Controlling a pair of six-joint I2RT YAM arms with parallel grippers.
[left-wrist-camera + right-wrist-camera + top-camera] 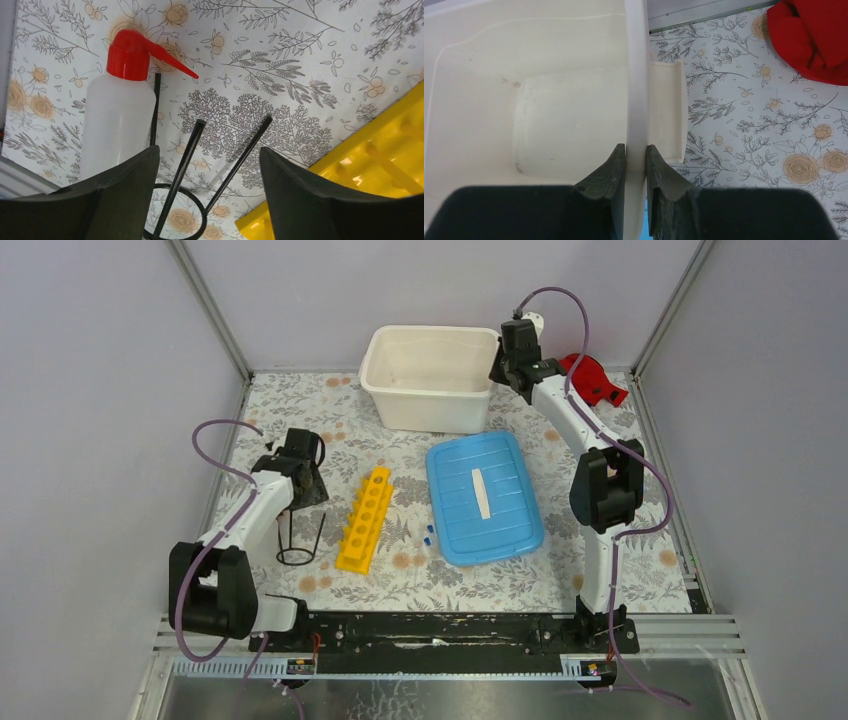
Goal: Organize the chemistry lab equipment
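**Left wrist view: spread fingers over the wires of the ring stand**

Left wrist view shows the left fingers [125, 195] standing wide apart and holding nothing. Two thin black wires of the ring stand [186, 152] pass through the gap between them and seem to touch neither finger. The wires rise from the ring at the lower edge of this view and slant away to the upper right. If the fingers close, I judge they would meet the wires across their length.

From above, the left arm is clearly the nearer one. Its fingers hang right over the stand, which sits on the flowered surface [520, 575] at the left. The yellow rack [365, 518] lies just to the right of the stand, with its long axis running away from the near edge and a little tilted. The blue-capped tubes [428, 535] lie between the rack and the blue lid [483, 498].

The right fingers [604, 175] are clenched on the rim of the white tub [549, 100] at the far side, near the red cloth [814, 35].

Some things are hard to make out:
- The top of the stand is hidden under the left arm in the top view.
- Its ring is cut off by the picture edge in the wrist view.
- A wash bottle with a red spout [117, 120] appears beside the wires, but I cannot find it from above.
- The tubes are too small to count.
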